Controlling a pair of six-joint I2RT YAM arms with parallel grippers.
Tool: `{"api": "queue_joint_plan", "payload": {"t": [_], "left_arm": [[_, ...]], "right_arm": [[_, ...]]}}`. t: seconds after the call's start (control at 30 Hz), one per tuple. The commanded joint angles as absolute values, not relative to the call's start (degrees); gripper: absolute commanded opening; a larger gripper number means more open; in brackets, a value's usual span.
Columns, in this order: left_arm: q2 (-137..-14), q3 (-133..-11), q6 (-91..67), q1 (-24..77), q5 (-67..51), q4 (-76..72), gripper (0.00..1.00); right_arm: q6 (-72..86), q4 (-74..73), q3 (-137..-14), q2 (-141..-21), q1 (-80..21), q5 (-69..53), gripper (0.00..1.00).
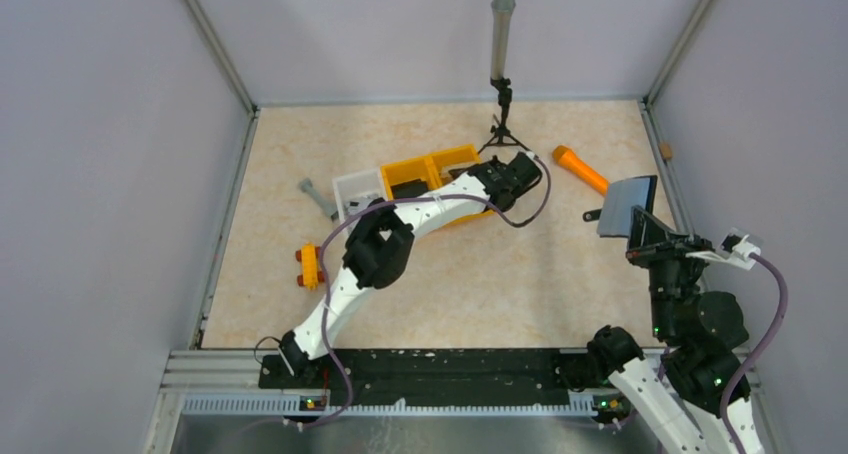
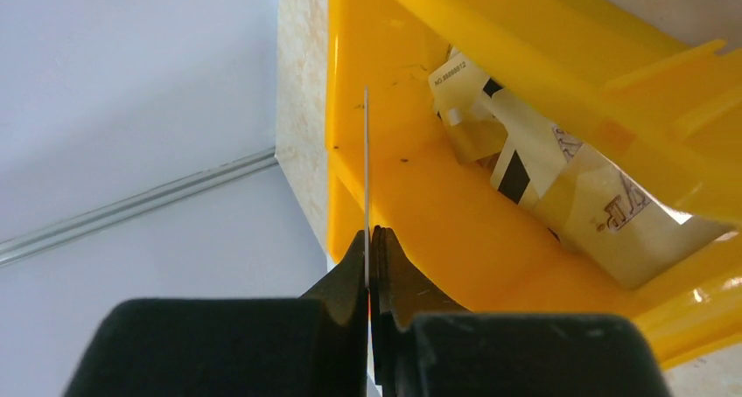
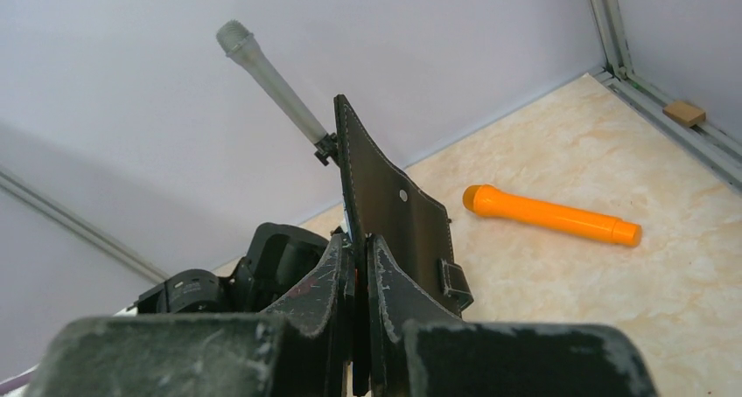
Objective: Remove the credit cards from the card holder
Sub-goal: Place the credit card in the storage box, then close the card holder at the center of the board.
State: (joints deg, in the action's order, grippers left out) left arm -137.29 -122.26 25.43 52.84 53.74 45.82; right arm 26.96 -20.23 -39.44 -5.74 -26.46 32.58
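Where the left gripper (image 2: 368, 240) reaches over the yellow plastic bin (image 2: 346, 65), its fingers are pressed together on a thin pale credit card (image 2: 367, 165). Seen edge-on, the card stands straight ahead of the tips, over the bin's near wall. Ahead and to the right, pale striped credit cards (image 2: 560, 183) lie loose on the compartment floor, closed in beyond by a yellow divider. To the left are bare table edge and grey wall. The right gripper (image 3: 360, 248) pinches the black leather folding card holder (image 3: 389, 196), held clear above the beige table (image 3: 560, 301), its flap rising ahead of the fingers. An orange plastic cylinder (image 3: 551, 216) lies ahead to the right, well apart across open table. A grey rod on a black tripod (image 3: 267, 78) stands beyond to the left.
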Motion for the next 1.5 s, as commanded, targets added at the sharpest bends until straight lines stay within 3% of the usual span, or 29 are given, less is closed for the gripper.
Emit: {"api": "queue_joint_plan", "payload": {"t": [0.0,0.1,0.17,0.4,0.53,0.77,1.07,1.23,1.47], "left_arm": [[-139.9,-125.4,28.1,52.2,55.7,42.1,0.02],[-140.4,-125.5,27.8,52.1,56.0,40.8,0.42],[-139.7,-125.6,26.0,52.1,54.0,41.3,0.58],[-132.9,-125.2,16.1,52.3,41.5,47.0,0.73],[-123.0,-118.1,9.6,52.3,32.0,45.7,0.85],[-102.4,-93.6,-2.9,51.4,17.7,32.6,0.87],[-71.0,-51.1,-20.5,41.4,-21.4,-7.9,0.87],[-64.2,-41.3,-25.3,40.2,-27.8,-17.2,0.87],[-62.7,-35.9,-27.9,38.9,-35.4,-22.6,0.73]], "right_arm": [[27.8,-19.7,-40.8,-4.8,-26.2,32.8,0.0],[27.8,-19.6,-40.7,-4.8,-26.2,32.9,0.0],[27.6,-19.4,-40.8,-4.9,-26.2,33.0,0.0],[28.2,-19.7,-40.0,-6.3,-26.2,30.5,0.0],[31.3,-19.0,-38.1,-8.3,-26.2,23.9,0.0],[38.1,-10.2,-34.4,-10.8,-26.2,9.8,0.0],[54.1,5.1,-26.3,-17.8,-26.2,-5.4,0.0],[63.4,21.7,-20.8,-23.6,-26.2,-12.3,0.0],[67.8,31.1,-20.8,-31.4,-26.2,-19.4,0.0]]}}
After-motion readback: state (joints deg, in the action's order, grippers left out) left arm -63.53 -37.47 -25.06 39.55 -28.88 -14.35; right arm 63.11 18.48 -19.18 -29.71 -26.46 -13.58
